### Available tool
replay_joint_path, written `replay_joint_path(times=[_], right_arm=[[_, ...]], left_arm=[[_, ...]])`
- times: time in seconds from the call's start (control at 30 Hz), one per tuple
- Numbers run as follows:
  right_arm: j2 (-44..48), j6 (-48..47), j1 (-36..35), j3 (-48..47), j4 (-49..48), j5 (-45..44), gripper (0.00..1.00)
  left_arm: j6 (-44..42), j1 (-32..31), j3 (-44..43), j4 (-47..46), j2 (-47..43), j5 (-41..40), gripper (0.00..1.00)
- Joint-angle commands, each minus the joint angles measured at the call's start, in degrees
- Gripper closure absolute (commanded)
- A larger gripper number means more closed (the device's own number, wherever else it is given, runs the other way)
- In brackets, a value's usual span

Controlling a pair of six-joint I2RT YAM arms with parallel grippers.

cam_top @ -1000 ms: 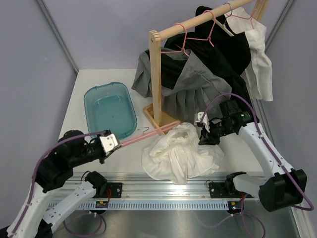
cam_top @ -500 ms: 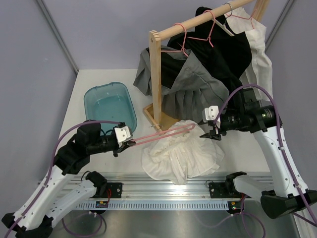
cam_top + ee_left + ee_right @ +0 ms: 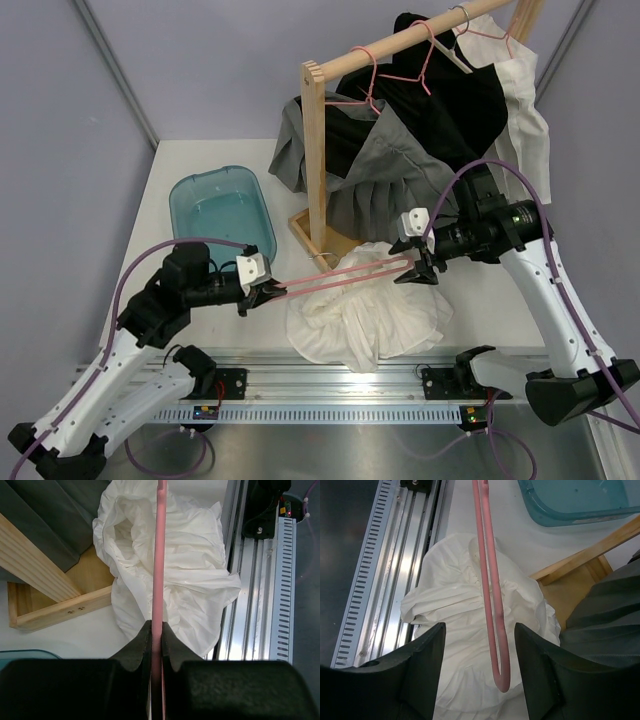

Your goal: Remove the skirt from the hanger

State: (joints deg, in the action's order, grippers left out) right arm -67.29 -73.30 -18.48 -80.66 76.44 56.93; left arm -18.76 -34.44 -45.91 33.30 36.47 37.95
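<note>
The white skirt (image 3: 365, 310) lies crumpled on the table near the front edge, free of the hanger; it also shows in the left wrist view (image 3: 195, 580) and the right wrist view (image 3: 465, 630). The pink hanger (image 3: 340, 275) is held level above it. My left gripper (image 3: 262, 292) is shut on the hanger's left end (image 3: 160, 570). My right gripper (image 3: 413, 270) is open, its fingers either side of the hanger's rounded right end (image 3: 495, 630) without touching it.
A wooden clothes rack (image 3: 318, 150) stands behind the skirt with grey (image 3: 390, 170), black and cream garments on pink hangers. Its wooden base (image 3: 55, 605) is beside the skirt. A teal tub (image 3: 222, 220) sits at the left. The metal rail (image 3: 340, 372) runs along the front.
The left gripper carried the hanger to the right, clear of the skirt. The right gripper let go of the skirt, rose and now brackets the hanger's right end.
</note>
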Motion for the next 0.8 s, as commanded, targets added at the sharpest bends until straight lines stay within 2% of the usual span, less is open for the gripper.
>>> replay_joint_path(times=[0.0,0.4,0.43,0.47,0.53,0.57,0.63,0.67,0.73,0.77], right_arm=[[-0.03,2.28,-1.12,-0.72,0.99,-0.24,0.36],[0.49,1.05,-1.47,2.62,2.66,-1.29,0.52],[0.58,1.05,-1.47,2.62,2.66,-1.2,0.55],[0.93,1.31,-1.56,2.18,2.83,-0.94,0.66],[1.02,1.4,-1.47,2.18,3.18,-0.94,0.7],[1.37,1.4,-1.47,2.18,3.36,-0.94,0.79],[1.89,1.58,-1.47,2.35,3.71,-1.12,0.87],[2.51,2.1,-1.47,2.7,3.71,-1.2,0.94],[3.47,2.89,-1.47,3.14,3.45,-1.2,0.99],[3.91,3.42,-1.47,3.84,3.27,-1.38,1.0]], left_arm=[[1.98,0.16,-0.06,-6.32,-0.78,3.53,1.0],[4.43,0.16,2.67,-12.72,-1.05,5.11,1.0],[4.61,0.25,2.84,-12.99,-0.87,5.2,1.0],[4.87,0.16,3.02,-13.95,-0.44,5.55,1.0],[5.23,0.16,3.19,-14.22,-0.35,5.55,1.0],[5.49,0.16,3.63,-15.18,-0.35,5.64,1.0],[6.28,0.25,4.16,-16.42,-0.69,5.38,1.0],[6.54,0.16,4.77,-17.56,-0.7,5.11,1.0],[7.68,0.16,5.39,-18.88,-0.87,3.97,1.0],[8.04,0.16,5.74,-19.41,-1.22,3.36,0.96]])
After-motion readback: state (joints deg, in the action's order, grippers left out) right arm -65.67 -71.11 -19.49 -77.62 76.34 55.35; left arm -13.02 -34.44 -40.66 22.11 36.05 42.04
